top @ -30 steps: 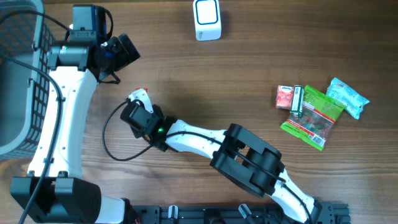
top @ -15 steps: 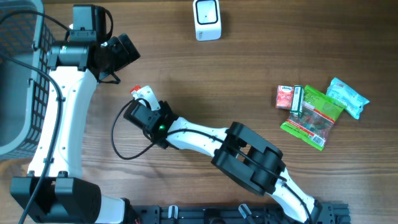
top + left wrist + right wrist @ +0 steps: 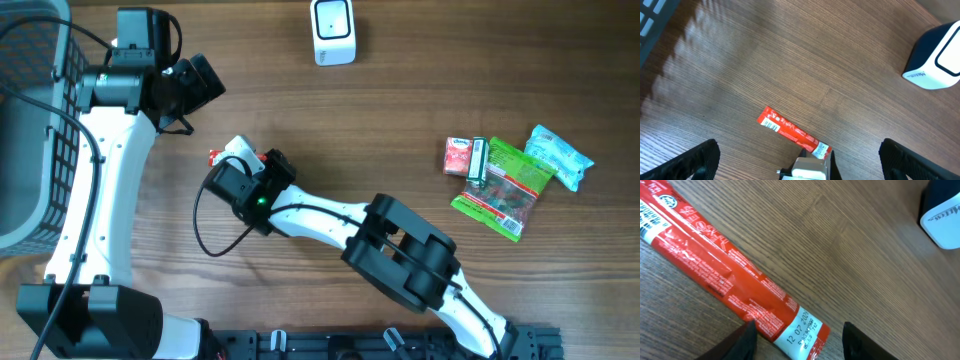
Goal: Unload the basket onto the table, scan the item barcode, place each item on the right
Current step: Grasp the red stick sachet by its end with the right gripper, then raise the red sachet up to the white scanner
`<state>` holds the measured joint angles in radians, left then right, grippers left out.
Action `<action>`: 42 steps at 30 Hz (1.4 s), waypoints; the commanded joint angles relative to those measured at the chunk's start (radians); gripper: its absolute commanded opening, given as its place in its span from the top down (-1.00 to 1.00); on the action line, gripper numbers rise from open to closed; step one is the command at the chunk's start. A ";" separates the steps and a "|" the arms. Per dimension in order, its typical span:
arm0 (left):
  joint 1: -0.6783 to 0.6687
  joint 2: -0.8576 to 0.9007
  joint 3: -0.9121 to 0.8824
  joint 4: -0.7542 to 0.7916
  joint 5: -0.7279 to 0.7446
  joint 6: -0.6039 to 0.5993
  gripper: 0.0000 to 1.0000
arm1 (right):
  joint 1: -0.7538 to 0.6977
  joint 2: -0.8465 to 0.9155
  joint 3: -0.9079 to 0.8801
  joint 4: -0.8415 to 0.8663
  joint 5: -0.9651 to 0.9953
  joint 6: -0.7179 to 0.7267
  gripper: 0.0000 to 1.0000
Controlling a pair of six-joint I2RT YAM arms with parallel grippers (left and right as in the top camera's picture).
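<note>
A long red stick packet lies flat on the wooden table, its barcode at one end. My right gripper is open and straddles the packet's other end, where a white date patch shows. The left finger is at the packet's edge and the right finger stands apart from it. From overhead the gripper hides most of the packet. The white scanner stands at the far edge. My left gripper hovers wide open above the packet.
A grey wire basket fills the left edge. Several snack packs lie at the right: a small red one, a green one and a pale blue one. The scanner also shows in the left wrist view.
My right gripper has shifted a little to the right and toward the far side, and its jaws have spread wider. The left arm has not moved.
</note>
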<state>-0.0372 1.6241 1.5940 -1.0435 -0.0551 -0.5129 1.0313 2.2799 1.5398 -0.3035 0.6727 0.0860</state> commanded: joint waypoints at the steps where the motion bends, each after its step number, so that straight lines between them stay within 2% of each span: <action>1: 0.005 -0.005 -0.004 0.002 -0.003 0.004 -1.00 | -0.061 0.026 -0.008 -0.034 -0.282 -0.065 -0.25; 3: 0.005 -0.005 -0.004 0.002 -0.003 0.004 -1.00 | -0.114 0.016 -0.005 -0.047 -0.448 -0.090 -0.40; 7: 0.005 -0.005 -0.004 0.002 -0.003 0.004 -1.00 | -0.204 0.008 -0.007 -0.055 -0.811 -0.187 -0.46; 10: 0.005 -0.005 -0.004 0.002 -0.003 0.004 -1.00 | -0.242 0.008 -0.011 -0.076 -0.876 -0.201 -0.42; 13: 0.005 -0.005 -0.004 0.002 -0.003 0.004 -1.00 | -0.262 0.008 -0.011 -0.106 -0.876 -0.231 -0.09; 15: 0.005 -0.005 -0.004 0.002 -0.002 0.004 -1.00 | -0.264 0.008 -0.011 -0.117 -0.876 -0.243 0.33; 16: 0.005 -0.005 -0.004 0.002 -0.003 0.004 -1.00 | -0.264 0.008 -0.011 -0.118 -0.876 -0.243 0.70; 17: 0.005 -0.005 -0.004 0.002 -0.003 0.004 -1.00 | -0.264 0.008 -0.011 -0.118 -0.876 -0.243 0.91; 19: 0.005 -0.005 -0.004 0.002 -0.003 0.004 -1.00 | -0.264 0.004 -0.010 -0.134 -0.875 -0.241 0.91; 23: 0.005 -0.005 -0.004 0.002 -0.003 0.004 -1.00 | -0.277 -0.085 -0.008 -0.230 -0.716 -0.240 0.91; 28: 0.005 -0.005 -0.004 0.002 -0.003 0.004 -1.00 | -0.307 -0.254 -0.009 -0.454 -0.484 -0.225 0.91; 32: 0.005 -0.005 -0.004 0.002 -0.003 0.004 -1.00 | -0.367 -0.328 -0.009 -0.625 -0.351 -0.143 0.91; 36: 0.005 -0.005 -0.004 0.002 -0.003 0.004 -1.00 | -0.449 -0.358 -0.009 -0.713 -0.332 -0.059 0.91; 42: 0.005 -0.005 -0.004 0.002 -0.003 0.004 -1.00 | -0.476 -0.468 -0.009 -0.712 -0.332 -0.043 0.91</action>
<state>-0.0372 1.6241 1.5940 -1.0435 -0.0551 -0.5133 0.5526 1.9141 1.5311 -1.0172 0.3187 0.0071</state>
